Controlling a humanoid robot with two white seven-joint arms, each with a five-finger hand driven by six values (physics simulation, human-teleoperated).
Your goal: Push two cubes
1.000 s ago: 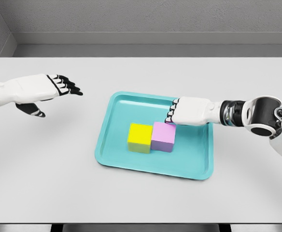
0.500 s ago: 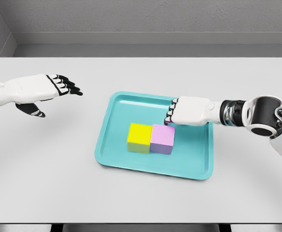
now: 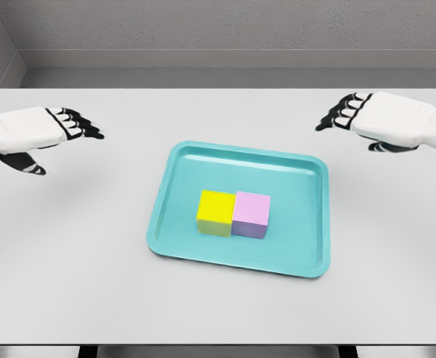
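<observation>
Grey walls close off the back; below them a pale grey surface point(image 3: 76, 283) fills the view, front edge at the bottom.

Left hand point(image 3: 27, 133): hovers over the left edge of the surface, well apart from the tray. Fingers extended and relaxed, thumb hanging below, holding nothing.

Teal tray point(image 3: 173, 224): sits at the middle of the surface, slightly skewed to its edges. Shallow raised rim, otherwise bare apart from the two cubes.

Yellow cube point(image 3: 216, 211): inside the tray, towards its front half, left of centre. Its right face touches the pink cube; no gap visible between them.

Pink cube point(image 3: 251, 212): just right of the yellow one, faces flush, roughly in the tray's middle. Both cubes rest flat and upright.

Right hand point(image 3: 386, 123): hovers near the far right corner of the surface, well clear of the tray. Fingers spread loosely, palm down, nothing held.

Step in hand, judged: cubes lie together and neither hand is in contact, so the push looks complete or paused between strokes. If another push is wanted, a hand must come down to cube height inside the rim and press squarely on an outer face, so the pair slides without rotating or riding up the rim.
</observation>
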